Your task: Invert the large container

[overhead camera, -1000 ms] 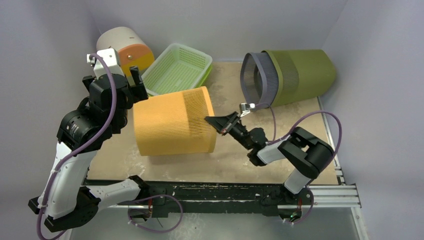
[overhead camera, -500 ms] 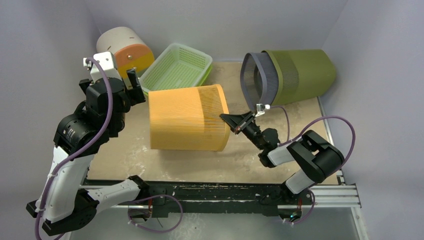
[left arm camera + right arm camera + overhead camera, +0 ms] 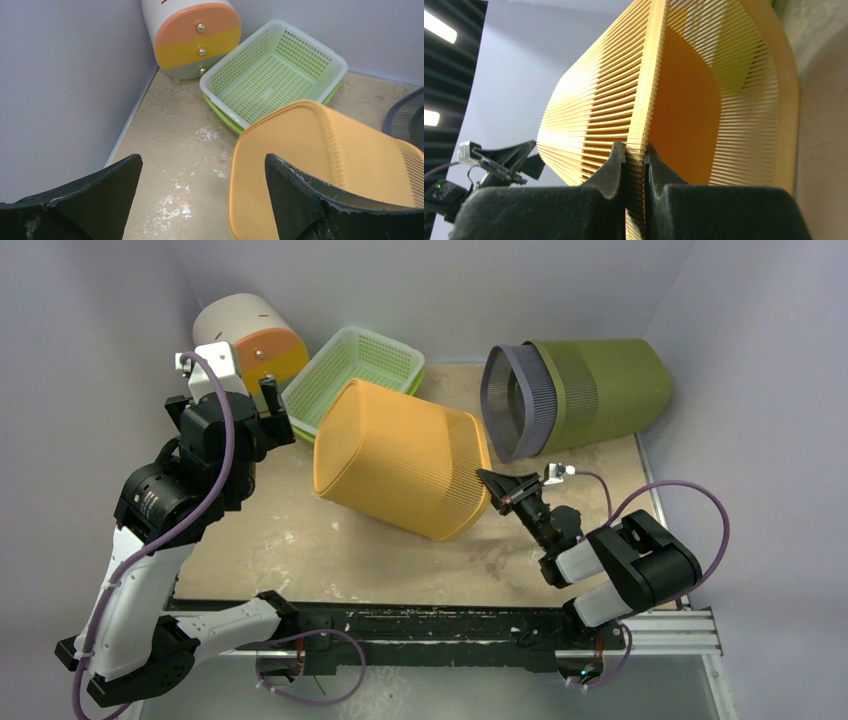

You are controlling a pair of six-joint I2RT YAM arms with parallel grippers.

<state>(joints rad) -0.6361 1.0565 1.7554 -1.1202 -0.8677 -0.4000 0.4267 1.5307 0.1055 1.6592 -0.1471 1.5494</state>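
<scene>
Grips orange container [image 3: 400,455] rim at centre-right with right gripper [image 3: 484,478] pinched tight; points base toward upper left, near empty, wide-open left gripper [image 3: 202,165]

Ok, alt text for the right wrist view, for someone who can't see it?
The right end effector is shut on the rim of the orange slatted container, whose open mouth faces the camera, solid base visible inside. Beige tabletop runs down the right edge.
</scene>
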